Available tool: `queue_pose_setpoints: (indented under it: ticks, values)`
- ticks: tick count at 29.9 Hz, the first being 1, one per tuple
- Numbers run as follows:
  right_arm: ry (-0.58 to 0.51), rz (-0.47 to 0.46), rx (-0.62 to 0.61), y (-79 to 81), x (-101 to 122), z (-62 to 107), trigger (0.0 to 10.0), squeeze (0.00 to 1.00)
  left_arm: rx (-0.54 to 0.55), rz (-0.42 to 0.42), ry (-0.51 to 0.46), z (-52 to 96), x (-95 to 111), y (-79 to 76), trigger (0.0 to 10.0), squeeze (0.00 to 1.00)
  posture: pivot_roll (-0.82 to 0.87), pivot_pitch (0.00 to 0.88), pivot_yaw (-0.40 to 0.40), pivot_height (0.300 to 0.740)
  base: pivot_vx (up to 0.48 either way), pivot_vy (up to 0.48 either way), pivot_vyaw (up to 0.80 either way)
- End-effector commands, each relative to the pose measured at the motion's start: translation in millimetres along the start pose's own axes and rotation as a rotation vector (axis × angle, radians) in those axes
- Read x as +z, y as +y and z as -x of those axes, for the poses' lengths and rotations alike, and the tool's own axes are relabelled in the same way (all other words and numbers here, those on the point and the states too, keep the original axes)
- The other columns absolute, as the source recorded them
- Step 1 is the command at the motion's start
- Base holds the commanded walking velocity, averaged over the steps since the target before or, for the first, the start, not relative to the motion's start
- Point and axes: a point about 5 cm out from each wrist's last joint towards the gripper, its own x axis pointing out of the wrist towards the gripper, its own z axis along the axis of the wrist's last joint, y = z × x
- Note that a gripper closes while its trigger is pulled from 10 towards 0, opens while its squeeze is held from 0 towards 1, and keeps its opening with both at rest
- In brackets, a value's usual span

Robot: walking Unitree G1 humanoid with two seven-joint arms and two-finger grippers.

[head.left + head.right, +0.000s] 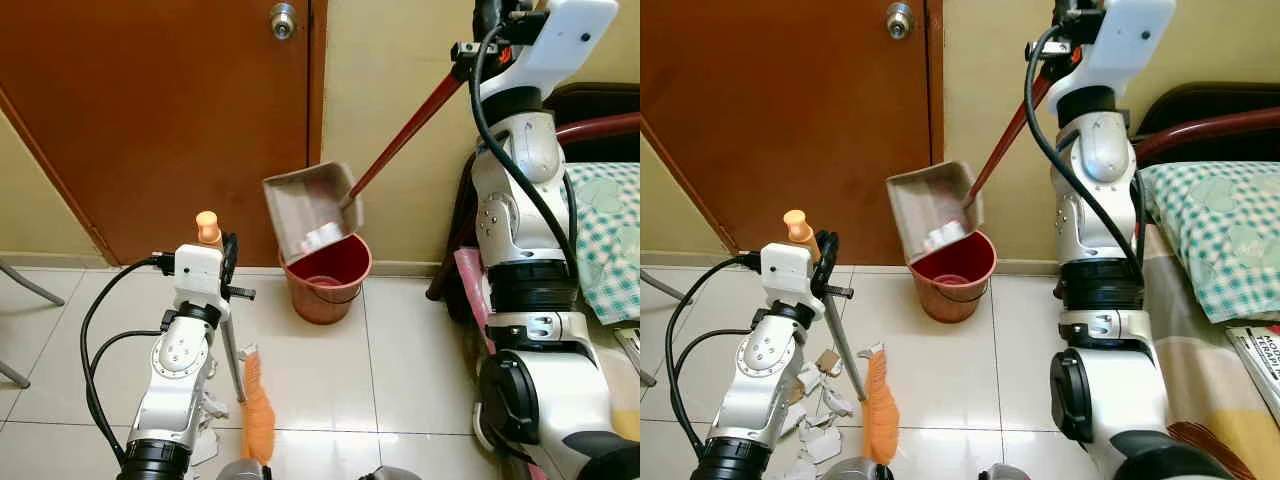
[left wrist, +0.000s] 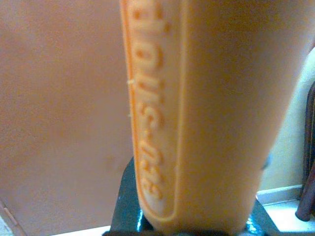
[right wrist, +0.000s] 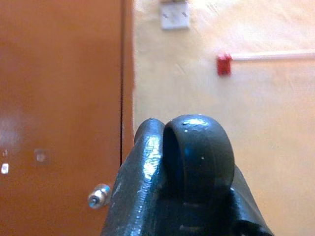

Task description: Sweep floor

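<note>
over red bucket [image 1: 326, 283], right gripper [image 1: 478, 45] clamps tipped dustpan [image 1: 308, 212]; left gripper [image 1: 226, 262] clamps broom [image 1: 254, 405].

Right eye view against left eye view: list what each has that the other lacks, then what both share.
Right eye only: most of the paper scraps on the floor by the left arm, and most of the book on the bed.

Left eye only: a pink strip beside the right arm.

Both: the right gripper holding the dustpan tilted over the red bin, white trash sliding out; the left gripper gripping the orange broom; the brown door and knob.
</note>
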Motion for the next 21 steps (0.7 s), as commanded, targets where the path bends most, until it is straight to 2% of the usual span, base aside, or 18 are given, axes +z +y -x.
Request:
queue_pose_setpoints:
  ticks: [1, 3, 6, 7, 10, 14, 15, 21]
  values:
    - [-0.067, 0.056, 0.092, 17.9, 8.0, -1.1, 10.0, 0.00, -0.011, 0.021, -0.013, -2.2, 2.3, -3.1, 10.0, 0.00, -0.04, 0.000, -0.016, 0.740, 0.000, 0.000, 0.00]
    - [-0.087, 0.111, 0.176, 34.3, 3.7, 7.1, 10.0, 0.00, -0.010, 0.021, -0.014, -2.3, 2.4, -2.7, 10.0, 0.00, -0.04, 0.000, -0.016, 0.740, 0.000, 0.000, 0.00]
    - [-0.100, 0.140, 0.221, 44.3, 0.5, 12.8, 10.0, 0.00, -0.008, 0.020, -0.015, -2.5, 2.8, -2.2, 10.0, 0.00, -0.03, 0.000, -0.014, 0.740, 0.000, 0.000, 0.00]
    - [-0.122, 0.176, 0.288, 58.2, -3.2, 21.4, 10.0, 0.00, -0.007, 0.020, -0.016, -2.6, 3.4, -2.0, 10.0, 0.00, -0.03, 0.000, -0.014, 0.740, 0.000, 0.000, 0.00]
    - [-0.146, 0.211, 0.372, 75.2, -8.5, 33.4, 10.0, 0.00, -0.007, 0.021, -0.019, -2.6, 3.8, -2.5, 10.0, 0.00, -0.03, 0.000, -0.017, 0.740, 0.000, 0.000, 0.00]
    - [-0.163, 0.224, 0.426, 86.3, -11.6, 41.3, 10.0, 0.00, -0.007, 0.021, -0.021, -2.6, 4.1, -3.1, 10.0, 0.00, -0.03, 0.000, -0.020, 0.740, 0.000, 0.000, 0.00]
    - [-0.175, 0.233, 0.474, 94.5, -13.6, 46.8, 10.0, 0.00, -0.004, 0.021, -0.021, -2.4, 4.1, -3.2, 10.0, 0.00, -0.03, 0.000, -0.020, 0.740, 0.000, 0.000, 0.00]
    - [-0.174, 0.239, 0.526, 100.9, -16.9, 51.8, 10.0, 0.00, -0.002, 0.020, -0.021, -2.2, 3.9, -3.2, 10.0, 0.00, -0.02, 0.000, -0.024, 0.740, 0.000, 0.000, 0.00]
